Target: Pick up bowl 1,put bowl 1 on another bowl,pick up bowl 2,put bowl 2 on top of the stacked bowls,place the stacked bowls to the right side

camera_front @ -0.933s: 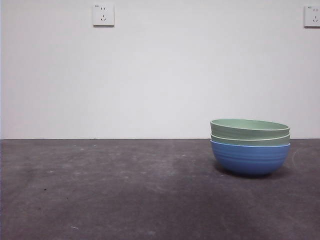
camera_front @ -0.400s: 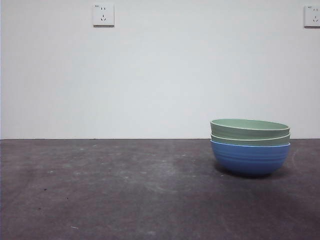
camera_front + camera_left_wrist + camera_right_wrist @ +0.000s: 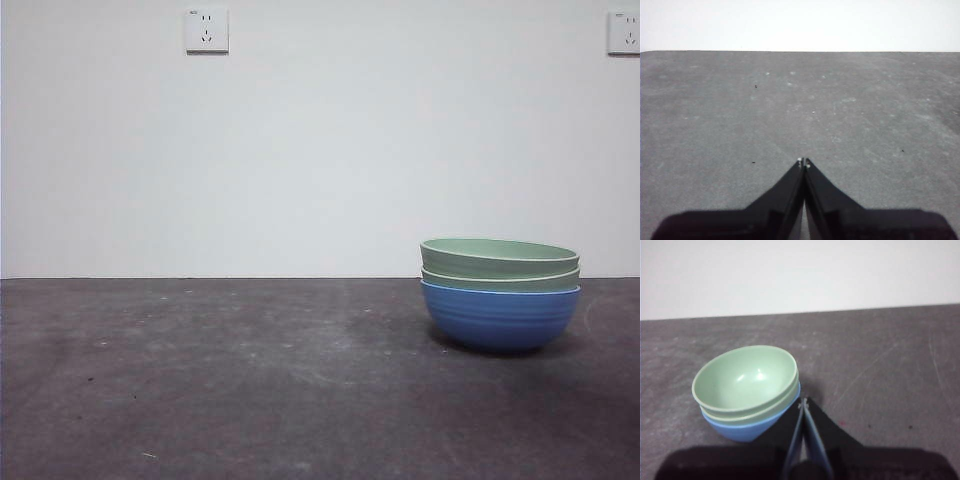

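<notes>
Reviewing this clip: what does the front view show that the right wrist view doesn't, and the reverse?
Only the front view shows two wall sockets and the stack side-on: rim above rim on the blue bowl. Only the right wrist view shows the top green bowl, nothing inside it, and the right claw, shut, beside the stack, holding nothing. Both show the stacked bowls standing free on the dark table before a white wall.

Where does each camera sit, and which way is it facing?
Front: low at table height, looking level at the wall; the bowl stack stands right; no robot part shows.
Left wrist: on the left arm, facing bare table; shut left pincer.
Right wrist: above the stack; shut right pincer beside it.
Front and right wrist share the stack.
</notes>
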You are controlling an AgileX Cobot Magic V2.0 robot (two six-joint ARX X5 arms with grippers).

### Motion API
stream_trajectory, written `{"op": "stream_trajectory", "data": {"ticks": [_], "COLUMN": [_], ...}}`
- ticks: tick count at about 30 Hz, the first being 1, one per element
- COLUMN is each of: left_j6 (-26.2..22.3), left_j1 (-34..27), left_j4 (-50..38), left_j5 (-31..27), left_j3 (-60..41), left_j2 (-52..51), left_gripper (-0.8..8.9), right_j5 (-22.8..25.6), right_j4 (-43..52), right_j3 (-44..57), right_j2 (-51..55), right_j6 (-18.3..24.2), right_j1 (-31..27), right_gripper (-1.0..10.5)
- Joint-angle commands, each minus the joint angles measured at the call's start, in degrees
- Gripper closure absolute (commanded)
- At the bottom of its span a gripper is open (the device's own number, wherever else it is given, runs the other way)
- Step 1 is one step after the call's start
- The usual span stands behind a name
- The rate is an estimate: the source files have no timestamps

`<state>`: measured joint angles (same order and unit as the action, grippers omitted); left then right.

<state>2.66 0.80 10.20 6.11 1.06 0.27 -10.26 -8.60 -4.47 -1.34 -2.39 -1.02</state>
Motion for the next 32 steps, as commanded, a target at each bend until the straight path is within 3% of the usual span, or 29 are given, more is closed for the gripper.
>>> {"op": "stream_trajectory", "data": {"ticks": [1, 32], "left_j6": [0.4, 0.4], "left_j1": [-0.2, -0.2], "left_j4": [0.0, 0.0], "left_j5": [-0.1, -0.1], "left_j3": [-0.8, -0.8], "left_j2": [-0.2, -0.2], "left_gripper": [8.17, 8.17], "right_j5": [0.2, 0.2], "right_j4": [-0.5, -0.9], "right_j3": [2.1, 4.1], "right_j2": [1.4, 1.3], "right_j6": [-1.2, -1.3], "right_j1": [0.1, 0.3], "right_gripper": [9.5, 9.5]}}
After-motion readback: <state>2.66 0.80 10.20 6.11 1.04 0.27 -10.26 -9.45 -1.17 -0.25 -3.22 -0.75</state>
